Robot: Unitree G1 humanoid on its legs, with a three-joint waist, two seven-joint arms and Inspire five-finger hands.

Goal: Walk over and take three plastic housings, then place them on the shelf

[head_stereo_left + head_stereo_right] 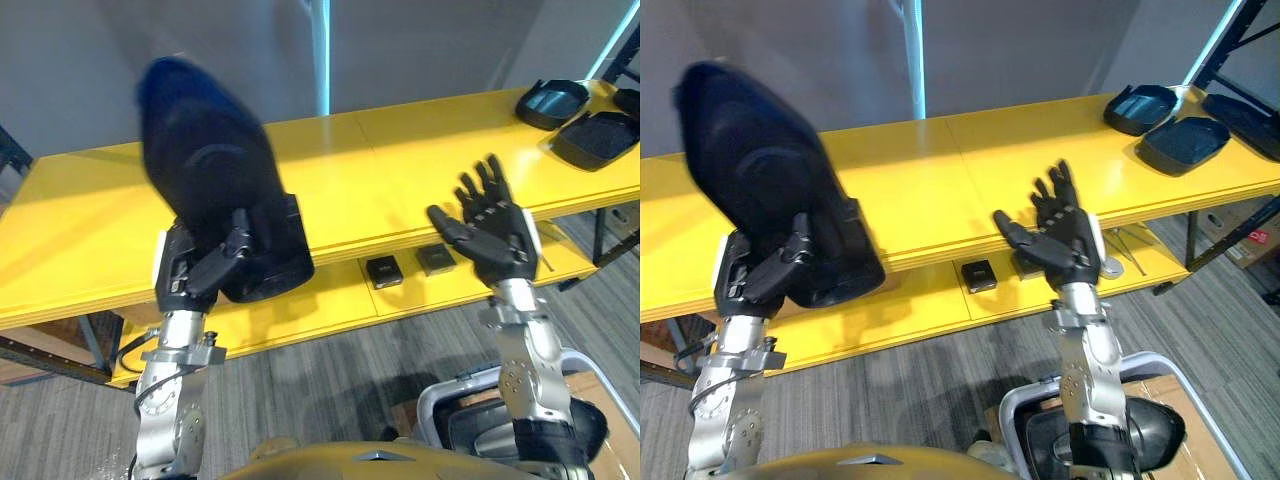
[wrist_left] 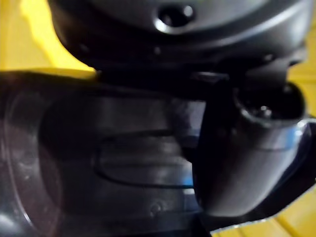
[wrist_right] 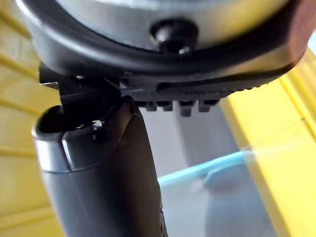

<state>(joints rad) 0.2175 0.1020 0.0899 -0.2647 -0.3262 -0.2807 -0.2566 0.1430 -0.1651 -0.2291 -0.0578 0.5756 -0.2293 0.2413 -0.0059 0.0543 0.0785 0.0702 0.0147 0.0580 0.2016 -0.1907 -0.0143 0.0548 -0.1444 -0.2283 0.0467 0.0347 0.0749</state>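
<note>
While the left hand [image 1: 195,270] holds a black plastic housing [image 1: 205,170] raised in front of the yellow shelf [image 1: 340,190], thumb clamped on its face and fingers hidden behind it, the piece is best carried over the top board and lowered flat before the grip loosens. The right hand [image 1: 497,235] hangs at the shelf's front edge, fingers straight and spread, holding nothing. More dark housings [image 1: 552,103] lie at the shelf's far right end, the outermost cut off.
</note>
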